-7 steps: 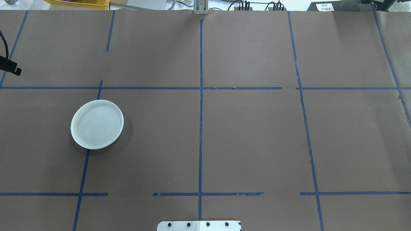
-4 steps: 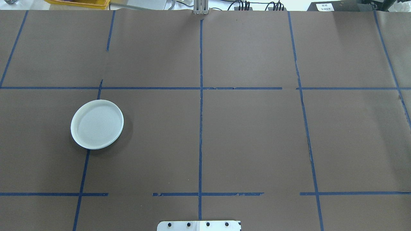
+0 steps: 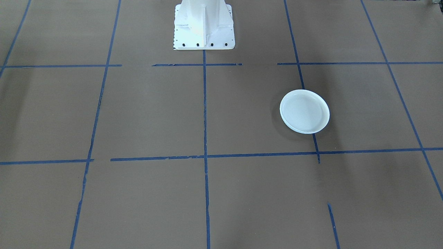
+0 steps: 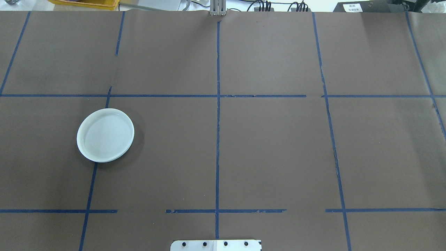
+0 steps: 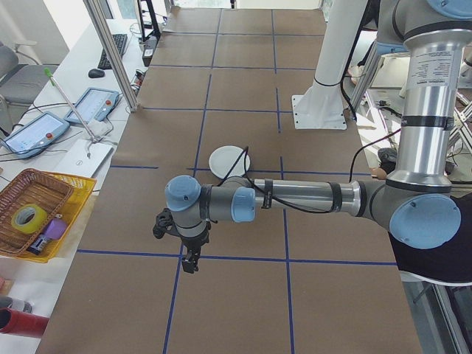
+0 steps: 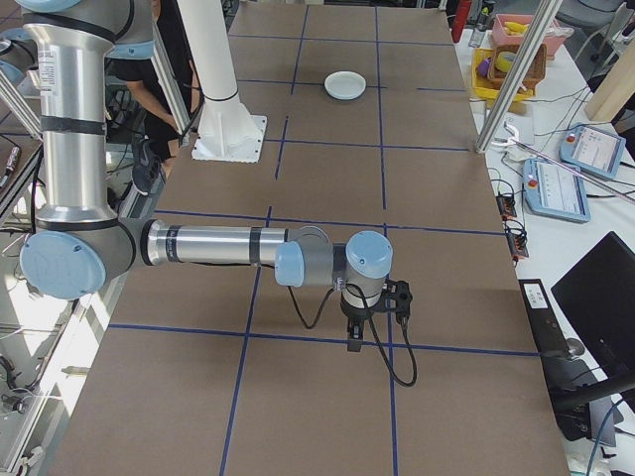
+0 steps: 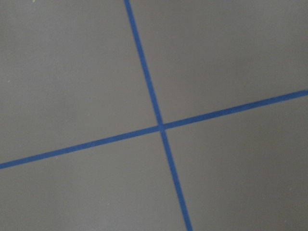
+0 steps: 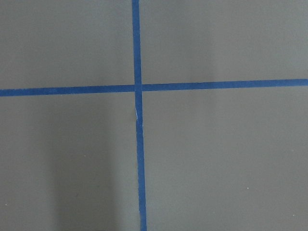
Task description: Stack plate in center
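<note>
Resting alone, one plate (image 4: 105,135), two arms

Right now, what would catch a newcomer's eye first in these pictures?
A lone pale plate sits on the brown table, left of center over a blue tape line. In the side views, both arms stretch out low over the table ends, the left gripper and right gripper far from the plate.

Work surface: table (image 4: 278,139) covered in brown paper, divided into a grid by blue tape lines (image 4: 218,122). Side bench beyond the table end: wicker basket (image 5: 29,206) in a yellow tray (image 5: 77,210), two tablets (image 5: 33,133). Aluminium frame post (image 5: 110,51) stands at the table edge. Lighting even, diffuse
</note>
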You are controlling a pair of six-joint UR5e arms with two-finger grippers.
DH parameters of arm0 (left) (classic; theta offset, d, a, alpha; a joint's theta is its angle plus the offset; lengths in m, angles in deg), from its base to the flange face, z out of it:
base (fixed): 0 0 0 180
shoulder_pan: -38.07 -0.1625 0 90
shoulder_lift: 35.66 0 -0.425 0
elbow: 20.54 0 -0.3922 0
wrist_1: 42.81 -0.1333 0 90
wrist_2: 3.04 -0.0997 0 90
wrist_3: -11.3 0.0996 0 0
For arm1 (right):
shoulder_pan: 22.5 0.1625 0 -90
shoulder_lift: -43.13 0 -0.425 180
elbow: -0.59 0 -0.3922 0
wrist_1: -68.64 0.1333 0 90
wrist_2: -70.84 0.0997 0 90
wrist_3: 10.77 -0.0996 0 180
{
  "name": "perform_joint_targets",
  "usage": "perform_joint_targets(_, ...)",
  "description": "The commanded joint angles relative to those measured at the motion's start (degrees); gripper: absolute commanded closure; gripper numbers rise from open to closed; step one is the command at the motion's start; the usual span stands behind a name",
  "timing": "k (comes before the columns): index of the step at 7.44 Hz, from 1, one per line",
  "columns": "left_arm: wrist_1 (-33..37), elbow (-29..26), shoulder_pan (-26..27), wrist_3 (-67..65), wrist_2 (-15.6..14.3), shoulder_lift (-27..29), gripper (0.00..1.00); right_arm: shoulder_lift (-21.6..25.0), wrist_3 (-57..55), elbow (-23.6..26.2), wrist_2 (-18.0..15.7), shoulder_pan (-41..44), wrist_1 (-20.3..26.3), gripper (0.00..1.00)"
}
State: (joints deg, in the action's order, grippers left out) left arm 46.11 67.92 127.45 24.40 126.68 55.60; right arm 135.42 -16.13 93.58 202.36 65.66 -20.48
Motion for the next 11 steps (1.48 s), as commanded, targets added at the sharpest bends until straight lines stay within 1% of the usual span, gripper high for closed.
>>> perform_joint_targets(1, -0.14, -1.01, 0.45, 0.26, 1.06, -0.11, 0.0, 0.0, 0.0, 0.0, 0.05, 0.0, 0.0, 0.0)
perform_joint_targets(2, -0.32, -0.93, 0.53, 0.09, 2.02, -0.03, 0.0, 0.0, 0.0, 0.0, 0.05, 0.0, 0.0, 0.0)
perform_joint_targets(3, -0.32, -0.75, 0.54, 0.09, 2.11, -0.03, 0.0, 0.0, 0.0, 0.0, 0.05, 0.0, 0.0, 0.0)
perform_joint_targets(11, -0.58, -0.4, 1.94, 0.17, 1.94, 0.33, 0.0, 0.0, 0.0, 0.0, -0.04, 0.0, 0.0, 0.0)
